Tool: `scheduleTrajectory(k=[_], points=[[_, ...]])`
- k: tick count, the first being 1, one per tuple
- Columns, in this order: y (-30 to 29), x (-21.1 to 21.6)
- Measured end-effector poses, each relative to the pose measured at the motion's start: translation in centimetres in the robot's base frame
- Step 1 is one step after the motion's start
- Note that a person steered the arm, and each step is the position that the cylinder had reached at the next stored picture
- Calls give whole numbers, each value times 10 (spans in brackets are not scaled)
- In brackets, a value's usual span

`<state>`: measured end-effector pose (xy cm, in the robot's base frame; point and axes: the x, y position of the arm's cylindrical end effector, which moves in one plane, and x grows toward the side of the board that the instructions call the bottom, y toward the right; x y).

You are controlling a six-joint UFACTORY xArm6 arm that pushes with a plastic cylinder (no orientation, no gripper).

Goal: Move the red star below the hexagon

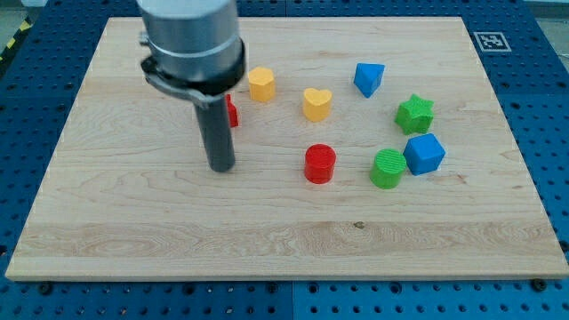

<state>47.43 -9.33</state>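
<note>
**Inspector:** Eight blocks are visible on the wooden board (107, 222), one of them only in part. That one is the red star (232, 111): a red sliver shows at the right edge of the rod, just left of the yellow hexagon (260, 84) and slightly lower. Its star shape cannot be confirmed from the sliver.

**Assistant:** And the tool?

**Inspector:** My tip (220, 168) rests on the board below the star and slightly to its left. It does not touch the block; the rod only covers part of the star from view. There are no fingers to report, only a plain rod, so nothing is pinched or spread.

**Assistant:** How should the step be done?

**Inspector:** In my judgement the star needs a short push rightward and a little downward, to sit under the hexagon. The tip would do best starting from the star's left side, pushing through its middle so it does not spin off. Keep clear of the hexagon itself and of the yellow heart (316, 104) further right.

**Assistant:** Other items?

**Inspector:** Red cylinder (320, 164), green cylinder (388, 169), blue cube (424, 154), green star (414, 114) and a blue block (368, 78), all well apart from the work.
</note>
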Motion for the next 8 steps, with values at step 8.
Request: scheduleTrajectory(k=[8], points=[[-8, -55]])
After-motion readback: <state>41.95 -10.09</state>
